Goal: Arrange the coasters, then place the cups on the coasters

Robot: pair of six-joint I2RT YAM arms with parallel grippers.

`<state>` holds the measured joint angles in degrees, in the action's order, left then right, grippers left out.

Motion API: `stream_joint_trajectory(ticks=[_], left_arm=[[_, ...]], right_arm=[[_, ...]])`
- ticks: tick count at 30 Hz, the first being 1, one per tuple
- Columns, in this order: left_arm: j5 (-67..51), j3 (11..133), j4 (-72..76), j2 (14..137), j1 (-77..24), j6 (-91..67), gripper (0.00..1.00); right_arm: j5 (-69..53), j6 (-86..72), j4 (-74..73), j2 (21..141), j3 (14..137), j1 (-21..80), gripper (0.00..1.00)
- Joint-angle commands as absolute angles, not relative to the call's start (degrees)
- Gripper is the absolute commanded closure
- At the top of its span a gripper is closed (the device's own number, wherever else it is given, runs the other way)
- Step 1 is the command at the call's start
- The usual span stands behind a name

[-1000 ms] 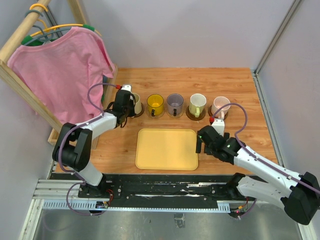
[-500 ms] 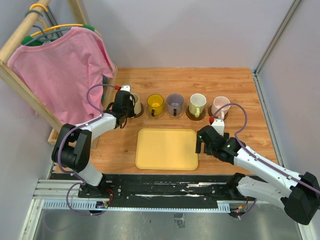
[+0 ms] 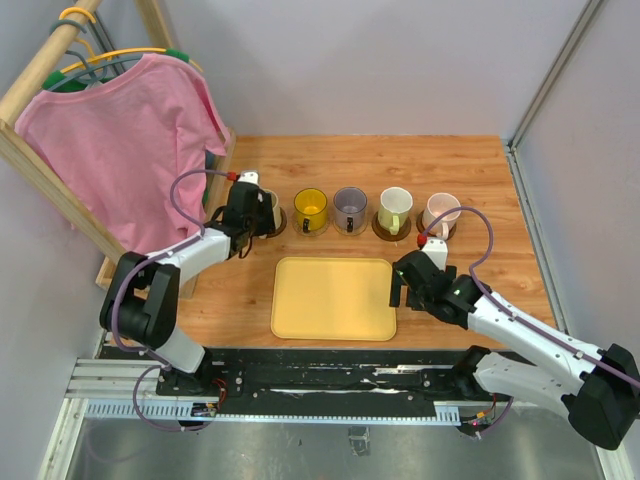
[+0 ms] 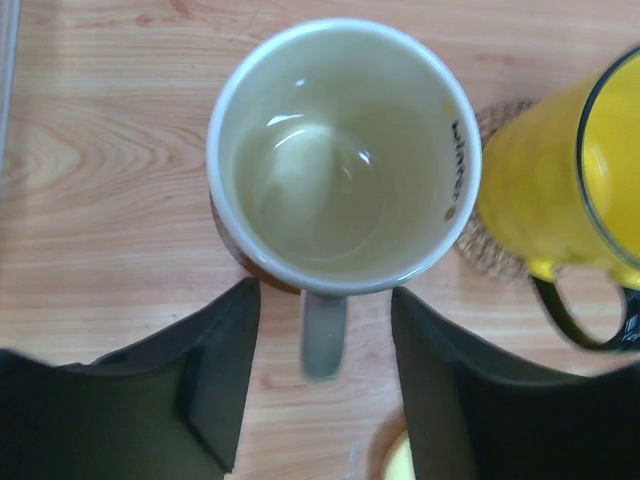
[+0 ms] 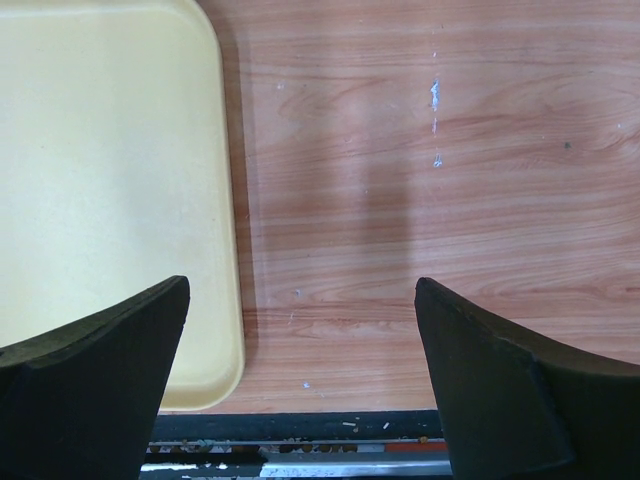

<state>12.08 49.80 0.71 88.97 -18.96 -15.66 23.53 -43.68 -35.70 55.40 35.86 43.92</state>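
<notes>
Left end effector (image 4: 322, 300) spread astride handle of cream cup (image 4: 340, 150), not touching — seemingly letting go, cup seated on dark coaster (image 4: 228, 245); right end effector (image 5: 300, 300) gaping, idle beside tray (image 5: 100, 150).

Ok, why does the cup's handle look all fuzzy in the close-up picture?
Left wrist view: the cream cup has a fairly sharp rim but a blurred handle, probably out of focus, and small bright glints of light show inside it. Right wrist view: the dark fingers have soft edges, while the table grain is crisp. Top view: everything looks evenly lit and sharp.
</notes>
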Motion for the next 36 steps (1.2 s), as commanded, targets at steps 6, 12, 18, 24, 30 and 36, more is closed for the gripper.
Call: stream_joint_trajectory(ticks=[6, 12, 18, 24, 30, 36], left_arm=[[13.9, 50.4, 3.8, 86.1, -18.8, -16.6, 0.06], [14.4, 50.2, 1.7, 80.9, -18.8, -17.6, 0.05], [14.5, 46.9, -1.0, 72.3, -19.0, -19.6, 0.04], [13.9, 40.7, -5.9, 65.5, -21.4, -22.6, 0.09], [14.3, 33.6, -7.7, 60.2, -29.5, -28.0, 0.21], [13.1, 28.2, -6.2, 57.4, -34.6, -31.5, 0.24]], right_arm=[[24.3, -44.3, -35.1, 55.0, 36.0, 44.6, 0.04], [25.1, -44.4, -35.1, 54.7, 36.9, 44.5, 0.06], [28.8, -44.9, -33.7, 53.1, 37.7, 44.2, 0.17], [26.3, -44.4, -30.6, 53.3, 36.0, 42.4, 0.37], [23.0, -44.3, -29.0, 56.2, 35.0, 41.8, 0.44], [20.1, -43.8, -26.2, 58.9, 33.6, 41.7, 0.47]])
